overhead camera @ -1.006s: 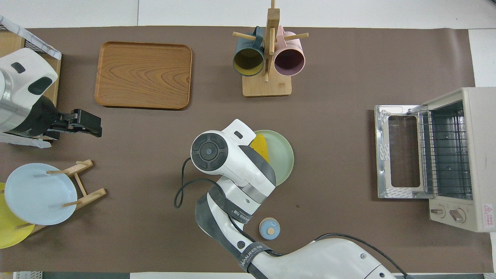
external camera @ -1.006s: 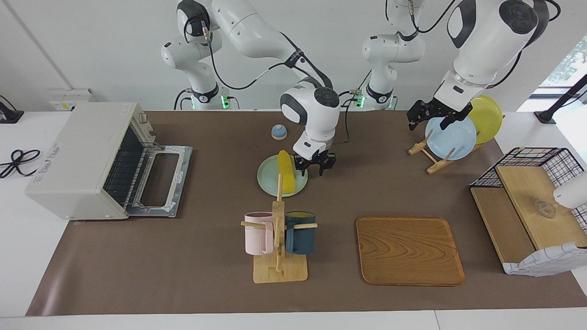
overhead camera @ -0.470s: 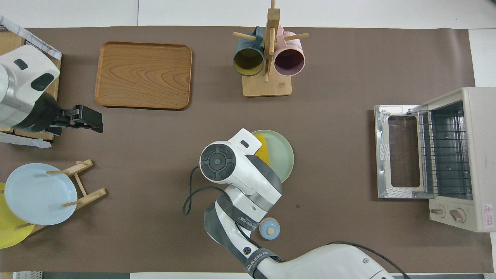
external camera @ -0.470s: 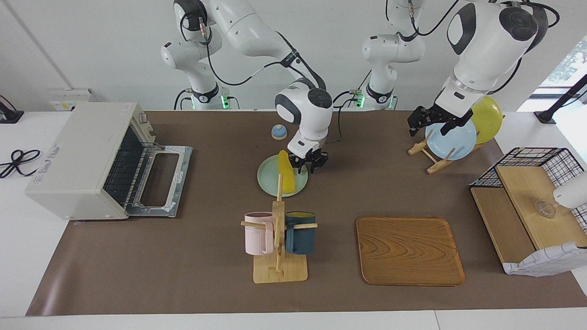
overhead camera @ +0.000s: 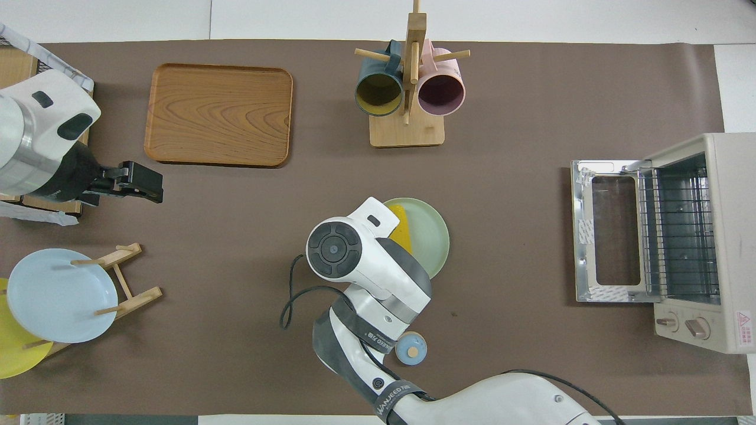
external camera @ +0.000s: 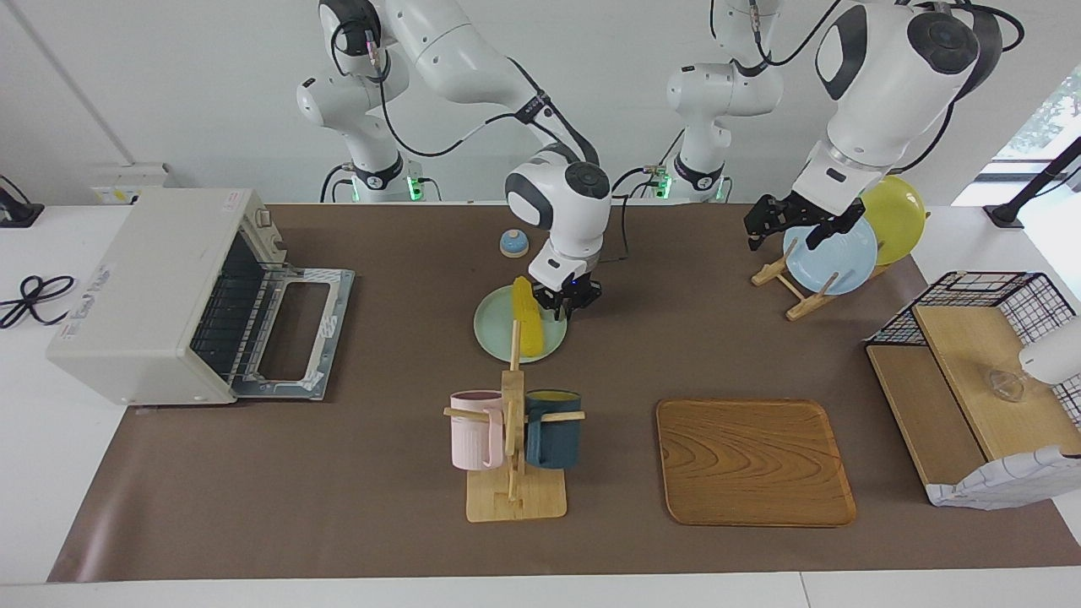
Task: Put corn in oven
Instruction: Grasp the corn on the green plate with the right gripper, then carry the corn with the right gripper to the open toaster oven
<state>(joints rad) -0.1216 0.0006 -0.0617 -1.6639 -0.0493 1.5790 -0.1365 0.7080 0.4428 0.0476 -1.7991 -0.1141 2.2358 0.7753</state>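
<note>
The yellow corn (external camera: 528, 325) lies on a pale green plate (external camera: 494, 333) in the middle of the table. In the overhead view the corn (overhead camera: 401, 231) is partly covered by my right hand. My right gripper (external camera: 570, 306) hangs low over the plate's edge, right beside the corn, nearly shut and still closing. The off-white oven (external camera: 152, 287) stands at the right arm's end with its door (external camera: 291, 329) folded down flat and the wire rack showing (overhead camera: 679, 230). My left gripper (external camera: 785, 228) is open and empty, raised by the plate rack; it also shows in the overhead view (overhead camera: 150, 186).
A wooden mug stand (external camera: 511, 439) with a pink and a dark blue mug stands farther from the robots than the plate. A wooden tray (external camera: 752, 460), a plate rack (external camera: 832, 253) with blue and yellow plates, a small blue knob (external camera: 513, 243) and a wire basket (external camera: 971, 371) are about.
My right gripper has lowered and shifted slightly beside the corn. My left gripper has shifted slightly by the plate rack.
</note>
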